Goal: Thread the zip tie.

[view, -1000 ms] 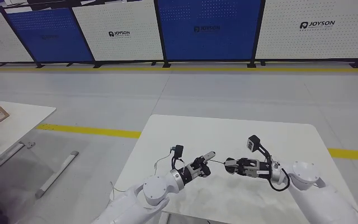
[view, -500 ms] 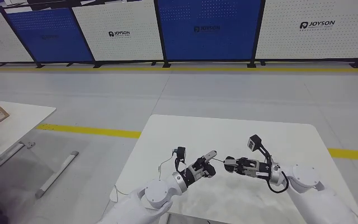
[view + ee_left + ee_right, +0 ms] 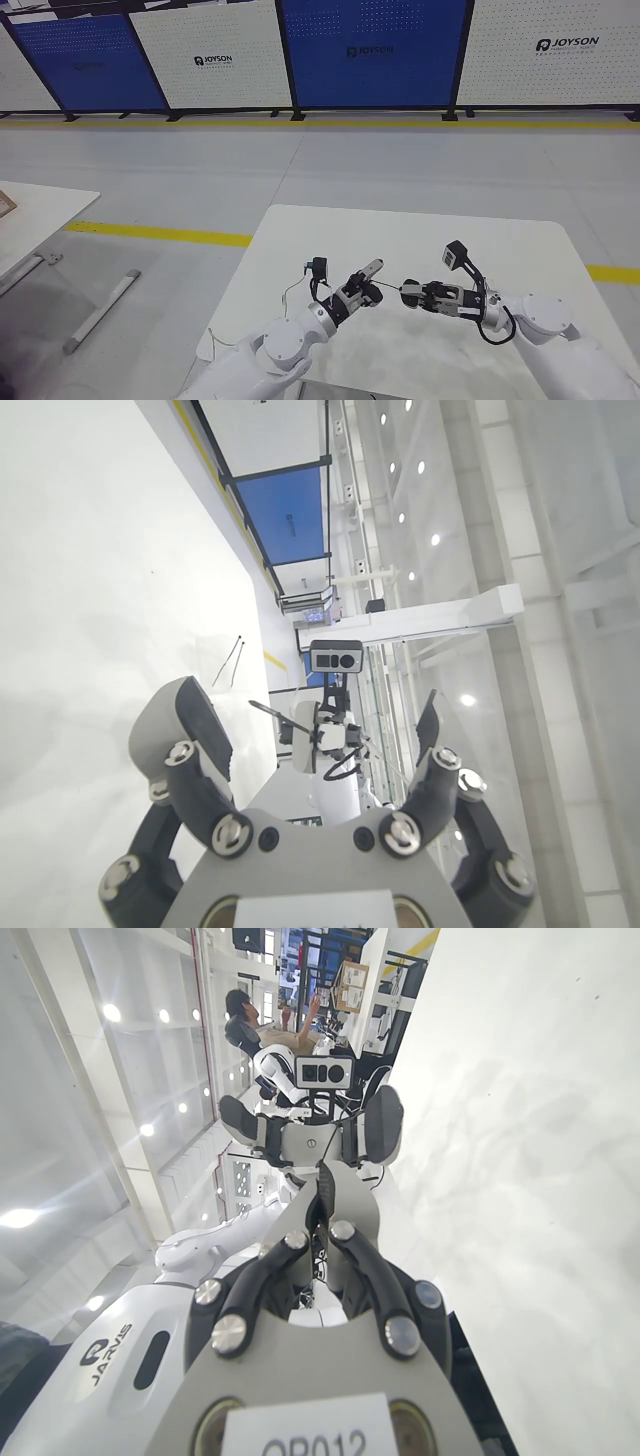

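The white table (image 3: pixel 400 230) takes the lower middle of the top view, and both arms meet over its near half. A little right of centre is the left gripper (image 3: pixel 371 281). Its fingers (image 3: pixel 205 720) are spread wide apart with nothing between them, and one finger angles toward the upper right of the frame. Just to its right, the zip tie (image 3: pixel 392 291) shows as a thin dark line running almost level across the gap between the two grippers. Its free tip is near the left gripper's open jaws, but I cannot tell whether it touches them. Further right, the right gripper (image 3: pixel 409 293) is clamped on the tie, its fingers pressed together on the flat dark strap; the right wrist view shows this close up. The two grippers face each other, near but apart, both above the table. In the left wrist view, two spare ties (image 3: pixel 231 660) lie side by side on the table, well apart from both grippers.
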Controlling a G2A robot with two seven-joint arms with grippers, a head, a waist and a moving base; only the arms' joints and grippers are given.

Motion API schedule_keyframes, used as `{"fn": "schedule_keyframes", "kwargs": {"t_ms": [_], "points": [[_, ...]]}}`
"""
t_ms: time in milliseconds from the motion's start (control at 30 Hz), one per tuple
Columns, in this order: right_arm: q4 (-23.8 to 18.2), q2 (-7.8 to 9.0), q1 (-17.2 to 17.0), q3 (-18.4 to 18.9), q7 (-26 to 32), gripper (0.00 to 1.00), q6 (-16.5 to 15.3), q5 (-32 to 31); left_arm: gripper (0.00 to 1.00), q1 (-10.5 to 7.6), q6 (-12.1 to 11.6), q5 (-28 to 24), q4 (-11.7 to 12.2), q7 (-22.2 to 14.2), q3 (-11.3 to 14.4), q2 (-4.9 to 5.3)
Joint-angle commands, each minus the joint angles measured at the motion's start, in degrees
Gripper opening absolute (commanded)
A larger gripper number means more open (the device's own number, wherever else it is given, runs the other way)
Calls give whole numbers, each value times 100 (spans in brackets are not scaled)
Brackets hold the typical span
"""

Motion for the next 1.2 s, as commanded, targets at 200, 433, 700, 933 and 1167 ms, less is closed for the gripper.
{"fn": "schedule_keyframes", "kwargs": {"t_ms": [200, 433, 700, 933, 1167], "points": [[0, 0, 0, 0, 0, 0, 0, 0, 93, 17, -63, -27, -15, -45, -23, -21], [0, 0, 0, 0, 0, 0, 0, 0, 0, 66, -136, -89, 12, -313, -114, -48], [0, 0, 0, 0, 0, 0, 0, 0, 0, 149, -166, 9, -10, -475, -205, -67], [0, 0, 0, 0, 0, 0, 0, 0, 0, 166, -148, 86, -4, -496, -239, -106], [0, 0, 0, 0, 0, 0, 0, 0, 36, 203, -135, 179, -16, -567, -273, -135]]}}
